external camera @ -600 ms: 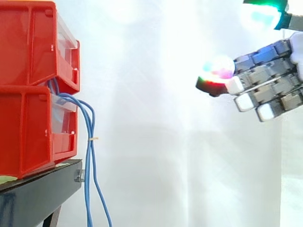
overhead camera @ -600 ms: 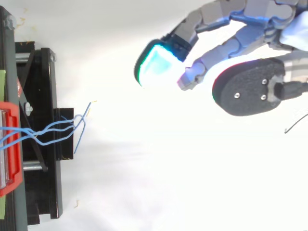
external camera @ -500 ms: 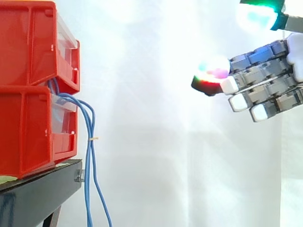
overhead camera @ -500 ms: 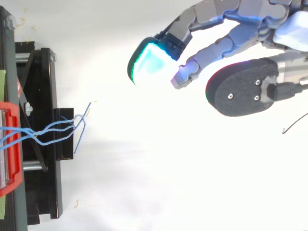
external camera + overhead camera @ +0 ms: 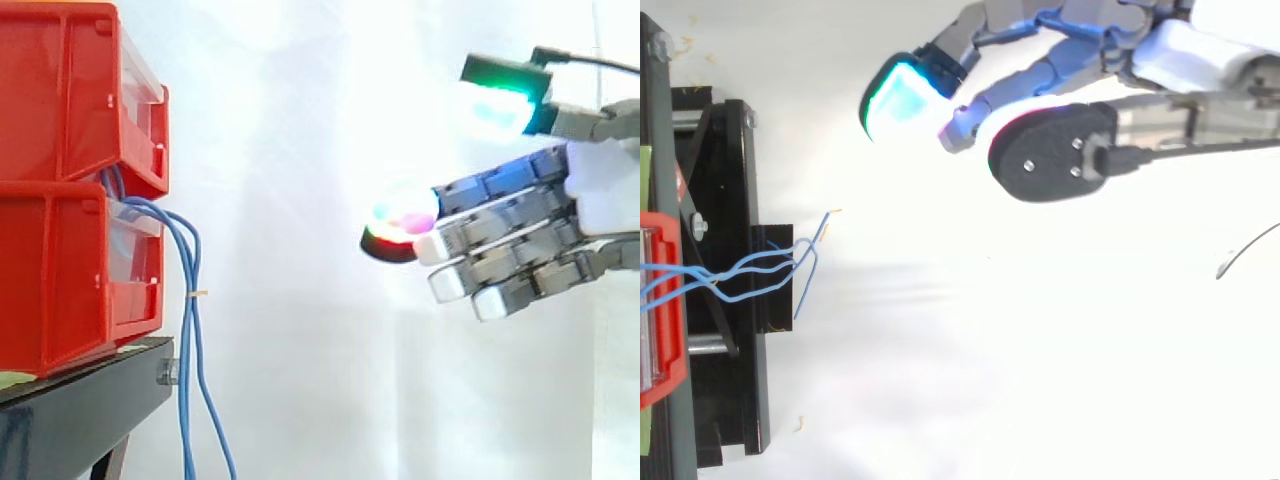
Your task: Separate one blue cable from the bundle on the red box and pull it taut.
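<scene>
While blue cables (image 5: 187,330) hang off edge of red bins (image 5: 60,250) | hand (image 5: 600,195) spread wide, empty | well apart

You see plain red bins (image 5: 60,180) on a black stand (image 5: 90,395), light blue cables (image 5: 187,340) (one small yellow tie (image 5: 200,294) on them), a white curtain (image 5: 300,380), and the white-palmed hand's (image 5: 600,200) grey fingers (image 5: 510,215), with pads glowing green-cyan and magenta-red.
</scene>
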Robot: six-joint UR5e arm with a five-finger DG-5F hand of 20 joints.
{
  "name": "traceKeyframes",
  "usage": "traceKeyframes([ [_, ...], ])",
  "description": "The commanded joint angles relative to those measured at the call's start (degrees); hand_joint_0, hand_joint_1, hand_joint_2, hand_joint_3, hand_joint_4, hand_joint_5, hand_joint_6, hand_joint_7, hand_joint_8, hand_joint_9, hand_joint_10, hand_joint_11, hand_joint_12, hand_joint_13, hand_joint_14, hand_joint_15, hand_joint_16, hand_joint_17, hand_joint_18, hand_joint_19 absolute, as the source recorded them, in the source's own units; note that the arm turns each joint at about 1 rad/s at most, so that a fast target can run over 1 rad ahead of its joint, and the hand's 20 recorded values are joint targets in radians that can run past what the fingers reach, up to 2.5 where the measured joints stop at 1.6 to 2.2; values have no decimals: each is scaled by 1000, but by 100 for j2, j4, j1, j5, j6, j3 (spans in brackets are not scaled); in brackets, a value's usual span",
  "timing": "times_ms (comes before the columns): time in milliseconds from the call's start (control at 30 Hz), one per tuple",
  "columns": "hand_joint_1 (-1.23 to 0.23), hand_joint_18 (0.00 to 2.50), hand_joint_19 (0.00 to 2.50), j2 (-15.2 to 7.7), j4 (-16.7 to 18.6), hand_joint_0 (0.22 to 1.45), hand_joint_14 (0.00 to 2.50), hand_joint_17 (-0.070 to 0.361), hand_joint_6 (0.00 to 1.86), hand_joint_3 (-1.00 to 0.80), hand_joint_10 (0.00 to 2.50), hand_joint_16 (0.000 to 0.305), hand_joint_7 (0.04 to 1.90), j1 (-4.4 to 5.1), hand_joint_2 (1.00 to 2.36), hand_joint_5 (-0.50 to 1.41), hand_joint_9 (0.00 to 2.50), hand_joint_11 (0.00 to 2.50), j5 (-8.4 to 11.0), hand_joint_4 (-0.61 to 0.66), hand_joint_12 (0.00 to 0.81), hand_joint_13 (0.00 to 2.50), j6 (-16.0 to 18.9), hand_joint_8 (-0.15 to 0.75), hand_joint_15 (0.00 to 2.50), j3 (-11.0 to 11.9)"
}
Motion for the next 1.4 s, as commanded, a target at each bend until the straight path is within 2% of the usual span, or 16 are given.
traceKeyframes([
  [0,-530,396,552,-173,285,502,12,120,502,-491,0,53,713,-28,1000,-186,730,0,305,167,393,653,24,215,292,-3],
  [100,-534,379,544,-296,452,504,11,120,502,-489,0,53,713,-19,1000,-185,723,0,437,163,395,640,-91,215,294,-3],
  [133,-536,377,545,-427,557,505,11,119,502,-489,0,53,711,-1,1001,-185,723,0,463,162,392,641,-161,213,291,6],
  [167,-536,381,546,-471,610,508,12,118,502,-489,0,52,711,-1,1001,-182,732,0,455,163,387,646,-187,209,290,-3],
  [200,-537,383,547,-568,812,508,11,118,502,-488,0,52,708,-28,1001,-181,732,0,437,169,386,649,-187,210,287,-3],
  [300,-542,387,538,-586,1155,512,10,117,502,-485,0,52,708,-1,1001,-177,721,0,419,180,388,646,-275,211,284,6],
  [433,-550,391,538,-718,1454,515,10,115,502,-485,0,51,708,43,1002,-168,713,0,446,189,383,636,-627,209,272,6],
  [467,-551,392,530,-805,1568,515,10,115,502,-486,0,51,706,69,1001,-166,713,0,463,192,381,634,-723,208,273,6],
  [533,-554,393,520,-823,1691,516,10,114,502,-487,0,51,704,95,1000,-164,712,0,481,192,381,633,-776,211,258,14],
  [567,-556,393,512,-902,1963,516,9,114,502,-487,0,51,704,122,1001,-164,712,0,507,191,380,627,-926,211,247,32],
  [633,-557,365,494,-990,2192,515,8,111,502,-487,0,49,702,166,1001,-163,702,0,534,189,377,597,-1084,211,228,41],
  [700,-559,320,460,-999,2315,515,8,109,502,-492,0,49,701,192,1001,-163,685,0,569,188,374,549,-1136,209,204,41],
  [767,-564,267,429,-999,2464,511,7,107,502,-490,0,48,705,262,1000,-164,677,0,727,191,372,517,-1233,207,184,41],
  [900,-567,208,394,-999,2508,507,6,105,502,-490,0,47,701,385,1000,-165,671,0,876,185,367,479,-1462,209,163,41],
  [1233,-569,192,396,-1008,2526,505,6,105,502,-495,0,47,702,491,1000,-165,680,0,885,189,367,461,-1620,209,155,41],
  [1367,-569,196,387,-1008,2482,505,6,105,502,-495,0,47,701,552,1000,-164,698,0,1114,190,367,462,-1620,212,155,41],
])
